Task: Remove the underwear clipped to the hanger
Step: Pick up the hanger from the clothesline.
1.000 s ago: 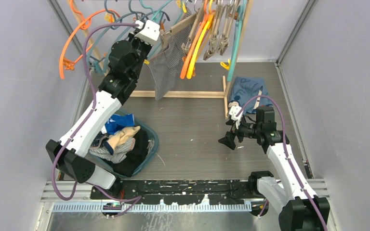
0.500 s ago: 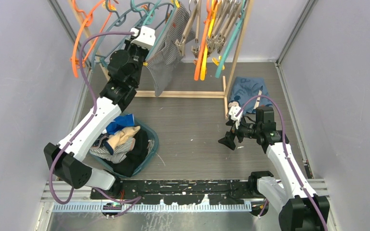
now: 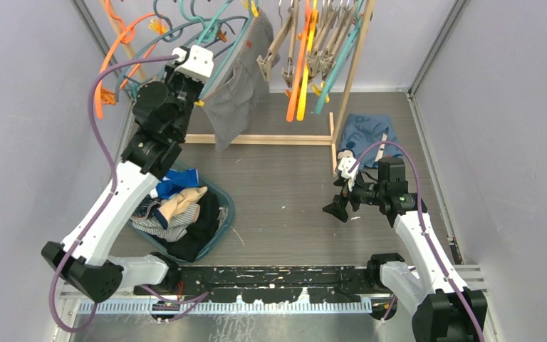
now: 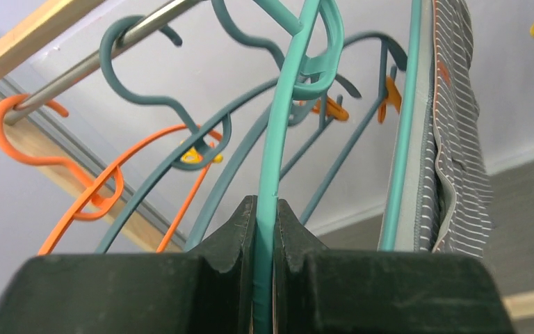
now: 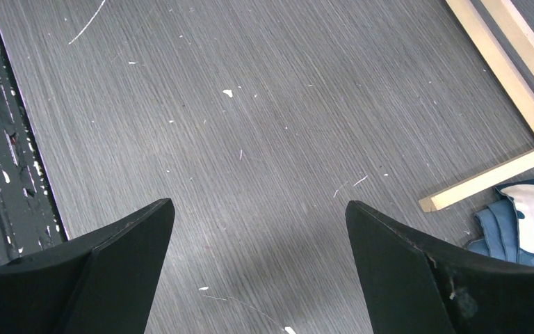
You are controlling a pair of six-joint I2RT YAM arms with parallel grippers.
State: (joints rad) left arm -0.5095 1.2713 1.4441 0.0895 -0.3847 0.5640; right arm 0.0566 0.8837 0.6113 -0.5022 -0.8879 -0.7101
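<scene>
A navy white-pinstriped underwear (image 3: 238,100) hangs from a teal hanger (image 3: 222,44) on the rack at the back. My left gripper (image 3: 214,70) is raised beside it and shut on that hanger's thin teal bar (image 4: 278,125), which runs up between the closed jaws (image 4: 265,212). The striped underwear (image 4: 459,160) shows at the right edge of the left wrist view. My right gripper (image 3: 336,208) hovers low over the table at the right, open, with only bare tabletop between its fingers (image 5: 259,209).
A blue basket (image 3: 226,203) at the left holds several garments. A blue cartoon-face garment (image 3: 367,132) lies by the rack's wooden base (image 3: 278,140). Orange hangers (image 3: 114,57) and wooden, yellow and teal ones (image 3: 306,50) crowd the rail.
My left arm has swung left along the rail with the teal hanger in its jaws, and the striped underwear has come with it. The right arm has not moved.
</scene>
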